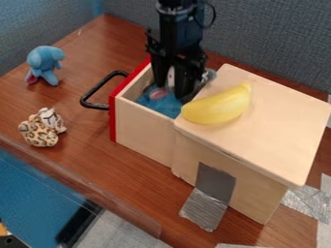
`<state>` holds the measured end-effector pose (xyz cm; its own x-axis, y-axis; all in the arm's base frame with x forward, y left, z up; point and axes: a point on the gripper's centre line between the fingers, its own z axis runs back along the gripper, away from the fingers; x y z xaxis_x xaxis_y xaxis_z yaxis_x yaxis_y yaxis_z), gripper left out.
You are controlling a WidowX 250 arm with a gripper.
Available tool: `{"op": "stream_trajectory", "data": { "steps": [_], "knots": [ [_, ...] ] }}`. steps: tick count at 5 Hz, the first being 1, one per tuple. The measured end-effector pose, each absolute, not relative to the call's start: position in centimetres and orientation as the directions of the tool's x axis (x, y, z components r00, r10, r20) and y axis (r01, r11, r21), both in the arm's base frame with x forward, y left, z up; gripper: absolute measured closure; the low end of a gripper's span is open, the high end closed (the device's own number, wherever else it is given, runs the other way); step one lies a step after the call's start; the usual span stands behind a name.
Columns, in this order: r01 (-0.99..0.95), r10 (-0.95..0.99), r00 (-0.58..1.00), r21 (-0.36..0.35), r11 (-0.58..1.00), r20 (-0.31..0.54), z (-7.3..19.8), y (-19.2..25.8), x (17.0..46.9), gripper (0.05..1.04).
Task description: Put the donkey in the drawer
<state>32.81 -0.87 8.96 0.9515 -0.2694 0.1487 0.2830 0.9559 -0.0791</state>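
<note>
1 grey toy, our donkey (171, 77) we think, is pinched in our claw (172, 91), within the drawer (143, 130) towards 12 o'clock; it should be light, squashy, hardly slippery, best gripped round its belly.

wall: grey-blue woven panel (271, 38), upright behind the claw (172, 89) and on to its right
side wall: bluer panel (38, 24), far left of the claw, meeting the other at a corner
table: reddish-brown wood grain (77, 104), spreading below and around the claw
rim: darker wood (71, 177), slanting past, nearer the camera than the claw
beyond rim: flat blue area (32, 193), grey patch (119, 232) beside it; cannot tell whether floor
tape: silvery, creased (309, 203), on the table, right of the claw
light: soft, even
</note>
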Motion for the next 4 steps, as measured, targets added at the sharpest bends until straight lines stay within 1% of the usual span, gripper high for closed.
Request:
{"op": "stream_trajectory", "data": {
  "steps": [1, 2, 3, 4],
  "knots": [
    [0.275, -0.267, 0.956, -0.059, 0.96, 0.119, 8.1, -0.5, 32.2, 0.438],
    [0.269, -0.264, 0.959, -0.047, 0.962, 0.103, 8.0, -0.2, 32.0, 0.143],
    [0.261, -0.256, 0.962, -0.045, 0.964, 0.093, 8.2, 0.2, 32.0, 0.074],
    [0.247, -0.238, 0.962, -0.055, 0.967, 0.131, 10.0, 0.6, 31.9, 0.08]
  ]
}}
